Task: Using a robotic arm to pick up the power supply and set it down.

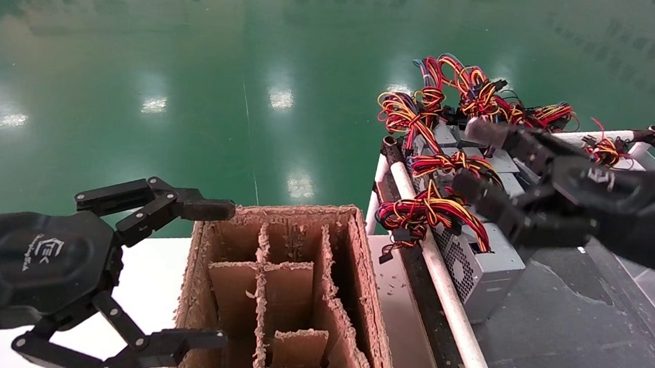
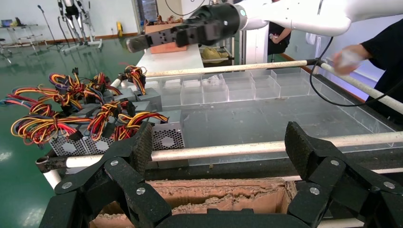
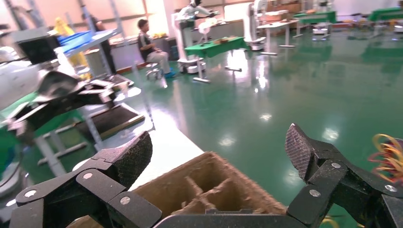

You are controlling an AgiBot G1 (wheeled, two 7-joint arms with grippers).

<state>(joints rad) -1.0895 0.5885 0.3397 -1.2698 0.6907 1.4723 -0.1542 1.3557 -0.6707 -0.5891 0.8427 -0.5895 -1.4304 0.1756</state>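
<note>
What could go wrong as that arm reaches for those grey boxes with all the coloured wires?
1. The right pincer hangs open above power supplies packed tightly together, so it might nudge a neighbour or grip two.
2. The wire bundles lie across the units and spill over the rail; a finger could snag them and drag another box.
3. The divided cardboard box has narrow slots, so placing could jam. The left pincer hangs open beside it.

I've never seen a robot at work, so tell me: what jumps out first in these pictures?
The tangle of red, yellow and orange wires on a row of grey power supplies stands out, on the bench to the robot's right. The right gripper hangs open just above them, holding nothing. Nearer the middle stands a frayed cardboard box with dividers, its visible compartments empty, and the left gripper is open at its left edge.
</note>
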